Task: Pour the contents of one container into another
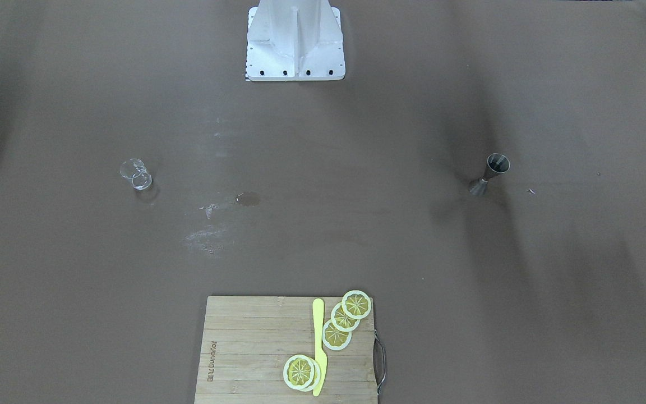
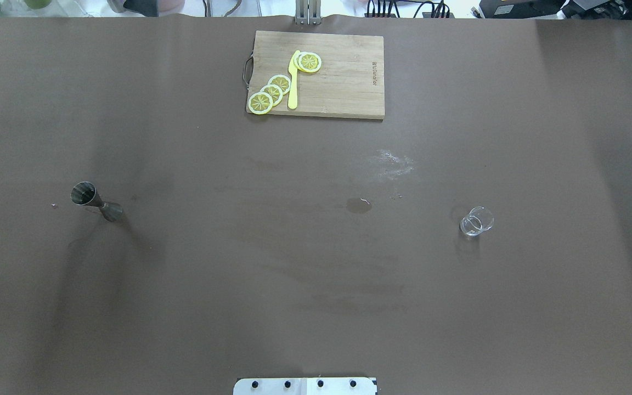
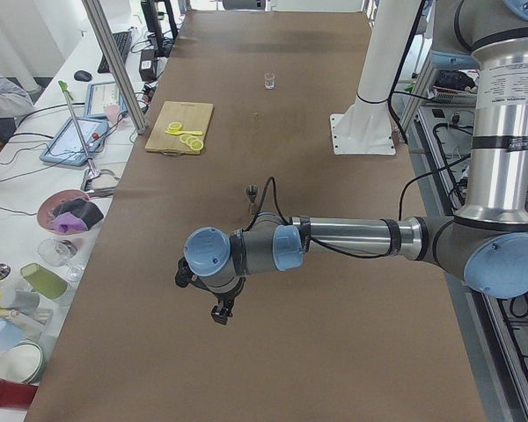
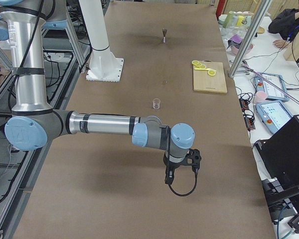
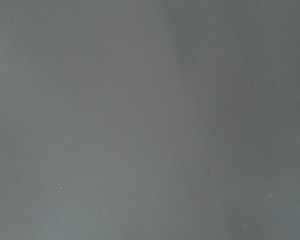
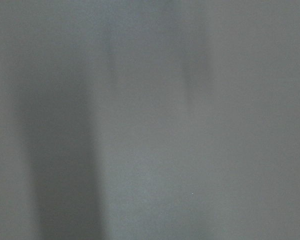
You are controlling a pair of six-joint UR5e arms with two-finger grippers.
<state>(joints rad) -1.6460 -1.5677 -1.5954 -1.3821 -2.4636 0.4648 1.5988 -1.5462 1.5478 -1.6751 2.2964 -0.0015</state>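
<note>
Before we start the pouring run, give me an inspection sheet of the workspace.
Surface: brown table, small stain and whitish scuffs mid-table.
Job's things: metal jigger upright, robot's left; clear glass upright, robot's right.
Clutter: cutting board with lemon slices and yellow knife.
Grippers: left gripper, right gripper over table ends; state cannot be told.
Cables: black cable looping at right wrist.
Surroundings: bench with a tablet; a person beside it.

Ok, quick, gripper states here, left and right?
Left gripper: cannot tell open or shut, side view only; the jigger stands apart from it.
Right gripper: cannot tell, side view only; the glass stands apart from it.
</note>
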